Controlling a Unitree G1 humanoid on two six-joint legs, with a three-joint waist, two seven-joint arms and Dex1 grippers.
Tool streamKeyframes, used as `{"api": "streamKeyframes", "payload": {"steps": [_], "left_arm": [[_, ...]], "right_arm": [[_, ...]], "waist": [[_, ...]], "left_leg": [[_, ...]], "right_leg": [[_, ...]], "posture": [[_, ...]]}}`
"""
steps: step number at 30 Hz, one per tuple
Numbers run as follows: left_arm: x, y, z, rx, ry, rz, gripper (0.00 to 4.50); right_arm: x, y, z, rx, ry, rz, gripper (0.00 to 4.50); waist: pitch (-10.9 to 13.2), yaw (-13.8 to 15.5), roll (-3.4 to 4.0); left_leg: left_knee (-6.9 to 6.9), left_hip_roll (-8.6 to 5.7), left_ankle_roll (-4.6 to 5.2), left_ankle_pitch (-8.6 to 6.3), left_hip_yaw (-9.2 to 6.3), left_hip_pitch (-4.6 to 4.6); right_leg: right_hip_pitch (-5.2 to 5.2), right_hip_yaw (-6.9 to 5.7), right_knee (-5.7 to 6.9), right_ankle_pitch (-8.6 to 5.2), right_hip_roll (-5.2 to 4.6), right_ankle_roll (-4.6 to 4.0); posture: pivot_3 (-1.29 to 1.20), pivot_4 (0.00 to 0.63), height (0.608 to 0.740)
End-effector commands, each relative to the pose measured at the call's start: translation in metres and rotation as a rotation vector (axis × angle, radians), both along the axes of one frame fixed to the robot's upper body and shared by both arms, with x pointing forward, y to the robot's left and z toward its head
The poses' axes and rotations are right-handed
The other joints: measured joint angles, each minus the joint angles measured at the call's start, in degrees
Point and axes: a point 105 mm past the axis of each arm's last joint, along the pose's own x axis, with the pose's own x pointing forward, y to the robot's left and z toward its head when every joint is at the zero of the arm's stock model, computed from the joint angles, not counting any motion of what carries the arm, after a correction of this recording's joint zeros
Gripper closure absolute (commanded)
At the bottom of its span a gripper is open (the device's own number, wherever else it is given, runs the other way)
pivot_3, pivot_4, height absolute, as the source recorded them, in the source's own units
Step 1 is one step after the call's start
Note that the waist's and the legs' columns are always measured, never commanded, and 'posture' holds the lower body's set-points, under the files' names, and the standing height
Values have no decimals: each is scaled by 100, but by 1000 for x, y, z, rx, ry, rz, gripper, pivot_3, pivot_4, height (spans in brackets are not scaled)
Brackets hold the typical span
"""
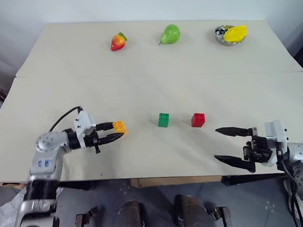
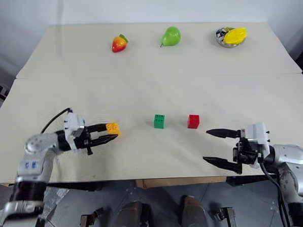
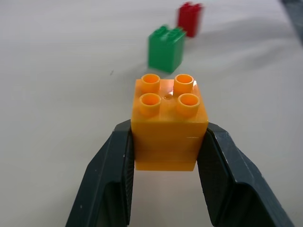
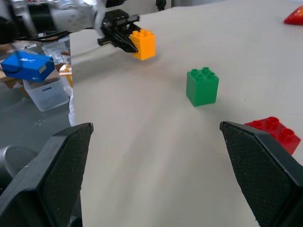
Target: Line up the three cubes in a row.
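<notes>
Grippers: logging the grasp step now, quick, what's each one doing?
Left gripper: shut on the orange-yellow cube.
Right gripper: open, holding nothing.

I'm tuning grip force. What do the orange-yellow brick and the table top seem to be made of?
The orange-yellow studded toy brick, held in the left pincer, looks like hard moulded plastic: smooth, slightly glossy, with crisp hollow studs. The pale beige table top looks matt, probably laminate or painted board; there is no visible grain.
</notes>
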Motion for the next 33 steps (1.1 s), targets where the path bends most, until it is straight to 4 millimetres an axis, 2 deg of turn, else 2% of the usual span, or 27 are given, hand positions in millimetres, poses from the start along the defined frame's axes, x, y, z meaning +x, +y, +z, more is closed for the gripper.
{"api": "streamKeyframes", "payload": {"steps": [1, 3, 7, 13, 21, 23, 27, 31, 33], "left_arm": [[20, -11, 1, 81, -12, -88, 3022], [32, -16, 2, 102, -15, -98, 3022], [42, -23, -1, 133, 14, -96, 3022], [41, -19, -8, 172, 49, -109, 3022], [41, -13, -11, 188, 54, -92, 3022], [39, -8, -10, 192, 79, -93, 2282], [33, 6, -3, 191, 112, -114, 1261], [24, 26, 13, 162, 29, -131, 68], [19, 40, 21, 124, -2, -99, 30]], "right_arm": [[-1, -2, 10, 10, -42, -10, 0], [-1, 0, 11, 20, -54, -21, 0], [-4, 2, 13, 30, -69, -43, 0], [-13, 2, 10, 34, -62, -78, 0], [-14, 2, 9, 39, -59, -95, 0], [-13, 3, 9, 36, -56, -85, 0], [-10, 0, 11, 32, -58, -78, 0], [-5, -5, 13, 19, -65, -74, 0], [-3, -12, 15, 11, -71, -85, 0]], "waist": [[0, -6, -1], [1, -14, -2], [2, -69, -4], [4, -124, -8], [3, -161, -8], [4, -162, -8], [5, -168, -11], [5, -165, -11], [5, -166, -11]], "left_leg": [[1, 0, -1, 1, 8, -6], [0, -2, 0, 1, 36, -9], [-17, 0, 0, 1, 50, -11], [-22, 5, 0, 1, 49, -14], [-15, 10, 0, 1, 48, -6], [-14, 11, 0, 1, 48, -6], [-14, 11, 0, 1, 49, -9], [-14, 11, 0, 1, 44, -9], [-12, 12, 0, 1, 22, -9]], "right_leg": [[-2, -4, -4, 0, 3, 1], [-2, -7, -5, 1, 4, 1], [-8, -14, -23, 1, 6, 2], [-12, -43, -28, 1, 5, 3], [-8, -38, -17, 2, 4, 4], [-8, -37, -16, 2, 4, 4], [-13, -37, -15, 2, 4, 4], [-13, -36, -14, 2, 4, 4], [-13, -34, -14, 2, 1, 4]], "posture": [[0, 150, 740], [0, 150, 740], [0, 150, 740], [0, 150, 740], [0, 150, 740], [0, 150, 740], [0, 150, 740], [0, 150, 740], [0, 150, 740]]}}
